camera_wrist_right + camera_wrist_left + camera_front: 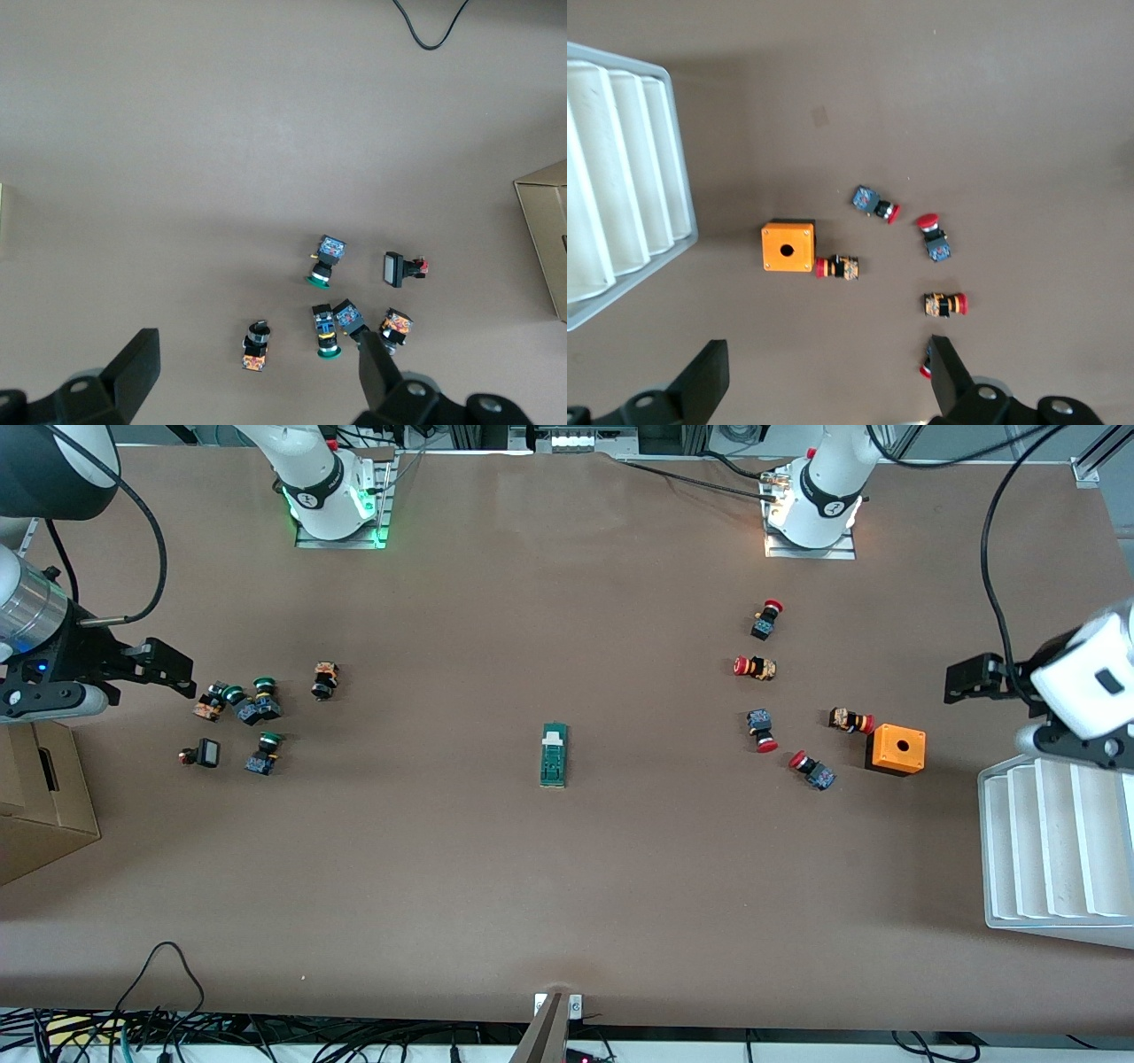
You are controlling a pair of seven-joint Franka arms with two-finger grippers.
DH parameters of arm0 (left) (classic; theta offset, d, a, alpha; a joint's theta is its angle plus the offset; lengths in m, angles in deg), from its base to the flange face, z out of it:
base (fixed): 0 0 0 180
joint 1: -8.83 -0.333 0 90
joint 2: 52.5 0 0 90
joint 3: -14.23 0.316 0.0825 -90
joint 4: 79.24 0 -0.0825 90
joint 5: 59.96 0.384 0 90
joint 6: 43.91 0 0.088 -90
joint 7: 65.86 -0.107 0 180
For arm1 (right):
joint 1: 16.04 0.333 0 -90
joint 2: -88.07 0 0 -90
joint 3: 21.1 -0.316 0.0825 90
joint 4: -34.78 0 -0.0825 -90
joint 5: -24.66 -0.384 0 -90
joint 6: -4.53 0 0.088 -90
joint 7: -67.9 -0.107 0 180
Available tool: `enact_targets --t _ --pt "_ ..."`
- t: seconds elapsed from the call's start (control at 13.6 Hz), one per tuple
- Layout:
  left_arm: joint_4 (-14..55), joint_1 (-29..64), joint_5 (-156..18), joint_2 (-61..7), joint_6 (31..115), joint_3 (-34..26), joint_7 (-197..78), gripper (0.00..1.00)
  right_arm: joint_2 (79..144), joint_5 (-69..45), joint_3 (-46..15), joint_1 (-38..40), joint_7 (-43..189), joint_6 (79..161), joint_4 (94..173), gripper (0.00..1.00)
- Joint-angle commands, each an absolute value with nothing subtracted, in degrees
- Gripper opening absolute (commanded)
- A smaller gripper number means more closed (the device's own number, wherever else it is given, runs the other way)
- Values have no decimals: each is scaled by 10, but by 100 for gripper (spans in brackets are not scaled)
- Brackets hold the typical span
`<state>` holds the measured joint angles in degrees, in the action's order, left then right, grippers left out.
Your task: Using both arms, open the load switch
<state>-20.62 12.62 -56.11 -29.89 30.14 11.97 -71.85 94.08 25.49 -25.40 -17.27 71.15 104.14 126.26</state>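
So basically nothing has been done on the task yet, as far as can be judged. The load switch [554, 755] is lying flat on the bare middle of the worktop [567, 886], untouched, with its white sliding piece at the end toward the arm bases, well apart from both hands.

The left hand [959, 680] is hanging over the left arm's end of the worktop, fingers spread wide, nothing held. Just under and beside it are the orange box with a hole [788, 247], a scatter of red-capped push-buttons [945, 304], and the white ribbed tray [620, 186] right at the worktop's edge.

The right hand [174, 666] is hanging over the right arm's end, also wide open and empty. A cluster of green-capped push-buttons [324, 261] is sitting under it, and a cardboard box [40, 797] is parked at that edge.

Everything is left to do: both hands need to be brought in to the middle, the switch body probably pinned by one and the slider worked by the other.

Room-wise it looks easy. The stretch between each button cluster and the switch is open, so straight runs inward can be made. Only the starts are tight, with the tray, orange box and cardboard box close by, and the buttons could get knocked if a hand is dropped low too soon.
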Motion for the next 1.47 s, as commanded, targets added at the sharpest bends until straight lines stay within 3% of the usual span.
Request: enact_targets --t 0.0,0.22,0.44,0.81,1.1,1.39 --pt "-56 181 -575 -394 378 185 -733 100 937 260 -258 -179 720 1042 1260 99" --pt "5 186 -586 -429 435 211 -778 100 937 261 -258 -180 720 1042 1260 99" --pt "110 187 -608 -480 526 226 -778 100 937 261 -258 -180 720 1041 1260 99" --pt "151 145 -626 -483 561 230 -783 100 937 260 -258 -180 723 1041 1259 99" --pt "205 107 -623 -501 624 180 -775 100 937 260 -258 -180 723 1041 1259 99" --pt "205 112 -613 -501 614 170 -741 100 937 260 -258 -180 723 1041 1259 99"
